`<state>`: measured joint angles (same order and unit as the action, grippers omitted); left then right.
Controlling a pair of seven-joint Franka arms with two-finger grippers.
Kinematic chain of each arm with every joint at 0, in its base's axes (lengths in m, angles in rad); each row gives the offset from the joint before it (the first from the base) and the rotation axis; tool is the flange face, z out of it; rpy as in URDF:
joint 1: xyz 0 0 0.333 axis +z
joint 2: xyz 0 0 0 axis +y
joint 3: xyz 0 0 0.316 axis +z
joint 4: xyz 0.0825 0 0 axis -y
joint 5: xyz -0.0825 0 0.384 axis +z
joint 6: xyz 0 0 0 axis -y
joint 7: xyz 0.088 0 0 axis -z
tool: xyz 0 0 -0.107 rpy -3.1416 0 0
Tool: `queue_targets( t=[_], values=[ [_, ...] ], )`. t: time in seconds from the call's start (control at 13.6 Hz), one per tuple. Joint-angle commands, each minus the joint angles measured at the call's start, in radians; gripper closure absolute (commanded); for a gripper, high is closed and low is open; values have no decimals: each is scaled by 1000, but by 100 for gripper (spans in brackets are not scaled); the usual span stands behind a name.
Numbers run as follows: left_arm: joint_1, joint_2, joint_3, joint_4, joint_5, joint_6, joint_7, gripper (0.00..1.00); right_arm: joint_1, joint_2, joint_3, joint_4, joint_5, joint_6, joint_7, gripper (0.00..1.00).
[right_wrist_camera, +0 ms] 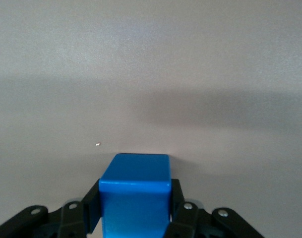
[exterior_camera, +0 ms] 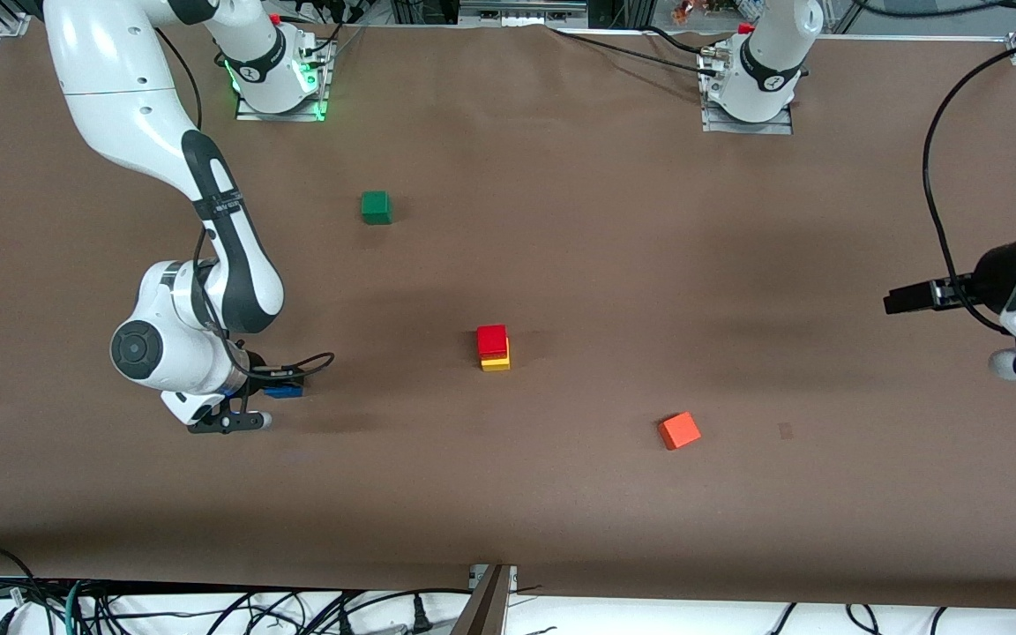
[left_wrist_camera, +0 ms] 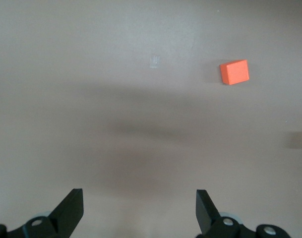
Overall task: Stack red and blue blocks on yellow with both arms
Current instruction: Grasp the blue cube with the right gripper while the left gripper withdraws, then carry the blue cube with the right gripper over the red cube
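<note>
The red block [exterior_camera: 491, 339] sits on the yellow cube [exterior_camera: 497, 362] at the middle of the table. My right gripper [exterior_camera: 272, 390] is low over the table toward the right arm's end, shut on the blue block [exterior_camera: 285, 392]. In the right wrist view the blue block [right_wrist_camera: 135, 179] fills the gap between the black fingers [right_wrist_camera: 89, 210]. My left gripper [exterior_camera: 898, 300] is moving over the left arm's end of the table. In the left wrist view the left gripper [left_wrist_camera: 140, 201] is open and empty over bare table.
An orange cube [exterior_camera: 678, 430] lies nearer the front camera than the stack, toward the left arm's end; it also shows in the left wrist view [left_wrist_camera: 234, 72]. A green cube [exterior_camera: 376, 207] lies farther back, toward the right arm's base.
</note>
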<state>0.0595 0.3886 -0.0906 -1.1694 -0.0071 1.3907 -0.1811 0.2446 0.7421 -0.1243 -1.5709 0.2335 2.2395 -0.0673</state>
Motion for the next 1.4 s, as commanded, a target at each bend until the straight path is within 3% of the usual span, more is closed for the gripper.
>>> queue_targets(
  t=[0.0,0.3,0.66,0.89,1.11,1.33],
  values=[
    [17,-220,-8,-327,-13,122,29,0,-1,-3,2,-11,23,12,-2,66],
    [32,-272,-12,-438,-14,152,35,0,5,-10,0,28,21,-18,18,68],
    [37,-266,-17,-434,13,154,112,0,33,-15,5,253,24,-329,87,68],
    [36,-249,-14,-403,18,142,112,0,120,-29,6,334,27,-408,217,67],
    [32,-247,-15,-398,15,142,109,0,218,-32,58,357,52,-405,435,67],
    [23,-235,-14,-378,18,142,111,0,339,-46,61,356,49,-393,599,65]
  ],
)
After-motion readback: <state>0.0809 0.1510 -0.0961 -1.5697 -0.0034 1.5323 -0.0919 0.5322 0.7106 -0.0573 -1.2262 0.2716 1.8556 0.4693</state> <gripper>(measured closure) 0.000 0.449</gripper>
